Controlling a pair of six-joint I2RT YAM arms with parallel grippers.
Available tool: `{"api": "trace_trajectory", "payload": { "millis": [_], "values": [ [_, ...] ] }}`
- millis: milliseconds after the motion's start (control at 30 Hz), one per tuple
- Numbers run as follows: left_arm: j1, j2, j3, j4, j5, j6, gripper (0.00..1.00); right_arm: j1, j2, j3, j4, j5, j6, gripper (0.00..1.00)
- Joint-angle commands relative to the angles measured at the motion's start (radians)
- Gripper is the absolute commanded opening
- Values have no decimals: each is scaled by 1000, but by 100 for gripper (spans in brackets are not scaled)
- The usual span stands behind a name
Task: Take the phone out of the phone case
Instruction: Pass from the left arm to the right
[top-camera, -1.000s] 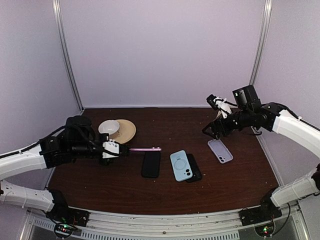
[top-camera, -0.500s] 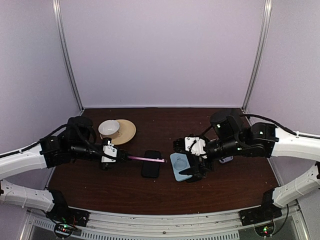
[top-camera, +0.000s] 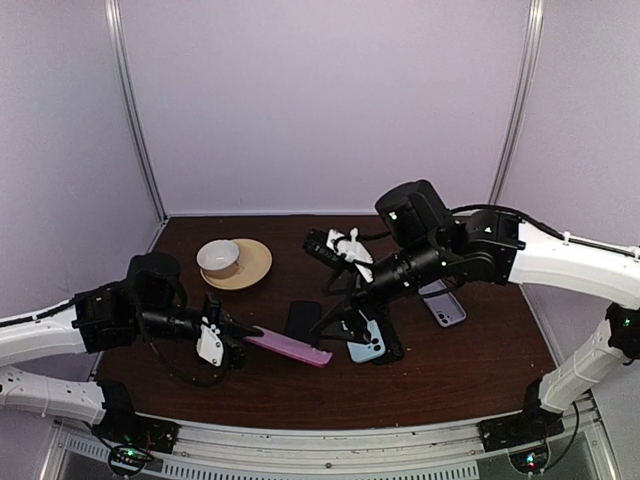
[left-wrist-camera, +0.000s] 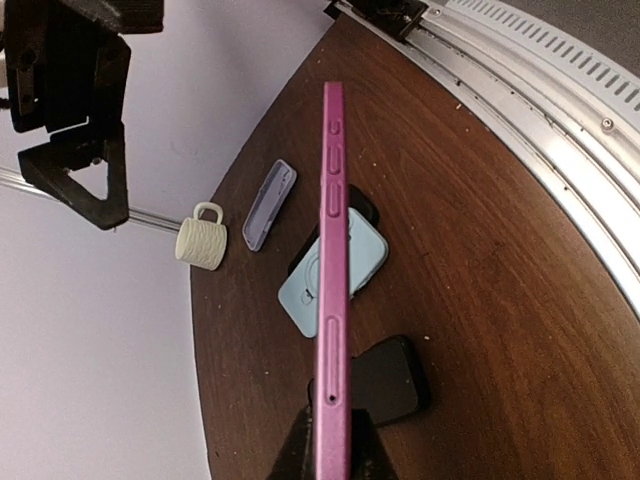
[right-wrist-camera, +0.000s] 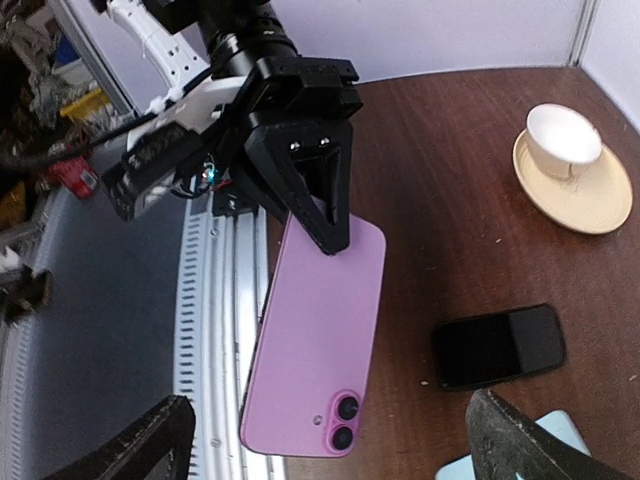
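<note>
L gripper (top-camera: 232, 343) was clenched on near end of pink cased phone (top-camera: 290, 349), holding it off the table (top-camera: 450, 370) at approx. 7 o'clock. R gripper (top-camera: 345, 322) was released wide at phone's 4 o'clock end, fingers either side, not touching.

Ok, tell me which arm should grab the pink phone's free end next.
Right. The right gripper, open, faces the free end of the pink phone; the left gripper is shut on the other end.

Lab robot test cell: plain pale enclosure walls (top-camera: 320, 100), aluminium corner posts (top-camera: 135, 110), dark wood surface (top-camera: 450, 370), slotted metal rail (top-camera: 330, 443) along near edge.
</note>
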Motion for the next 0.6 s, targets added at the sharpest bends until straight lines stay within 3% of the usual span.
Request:
{"api": "trace_trajectory", "payload": {
  "millis": [0, 200, 567],
  "values": [
    [-24, -34, -10, 125, -55, 101, 0, 5, 44, 37, -69, -85, 241, 100],
    [-40, -39, -22, 122, -51, 191, 0, 15, 126, 38, -59, -16, 369, 100],
    [-53, -37, -26, 123, -39, 227, 0, 59, 260, 62, 43, -166, 427, 99]
  ]
}}
